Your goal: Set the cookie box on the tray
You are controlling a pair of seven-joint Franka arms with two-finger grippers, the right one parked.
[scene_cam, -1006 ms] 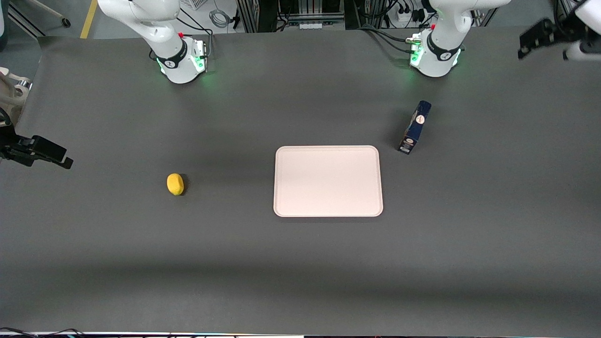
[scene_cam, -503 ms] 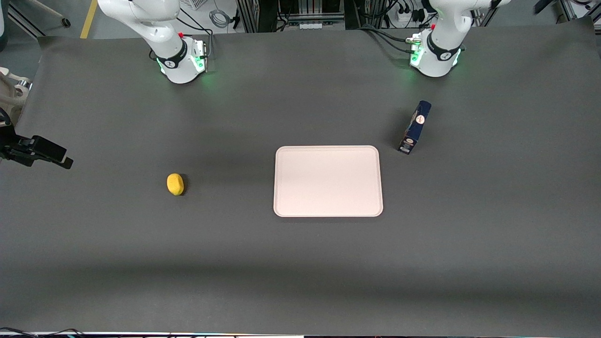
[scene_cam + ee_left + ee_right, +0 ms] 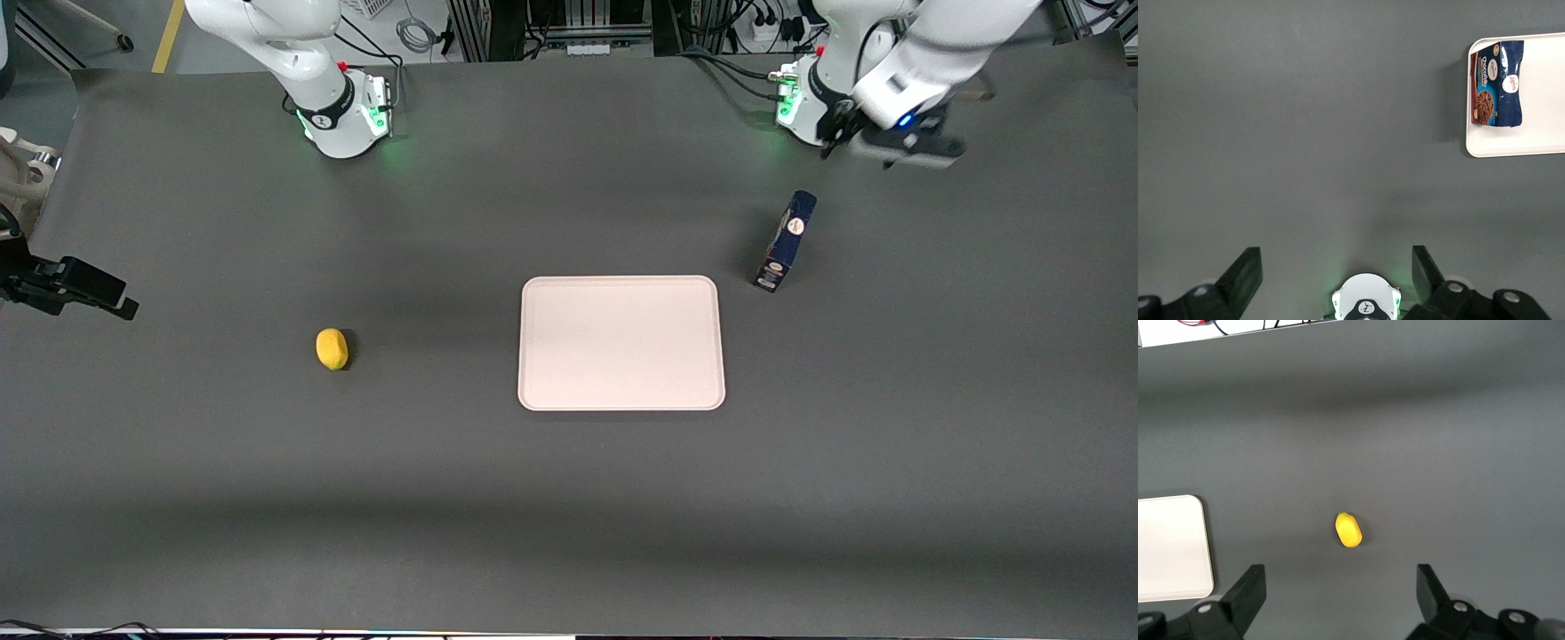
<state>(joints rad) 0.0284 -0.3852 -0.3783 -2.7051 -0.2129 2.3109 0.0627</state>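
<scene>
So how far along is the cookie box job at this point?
Nothing is done yet: the cookie box stands on the table just off a corner of the tray. In hand: the gripper hovers open near the working arm's base, farther from the camera than the box. Left: grasp, lift, place on the tray.

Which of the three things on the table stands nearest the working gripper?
The cookie box, dark navy and upright beside the tray. The gripper, open, hovers near the working arm's base, beyond the box; the yellow lemon lies toward the parked arm's end.
</scene>
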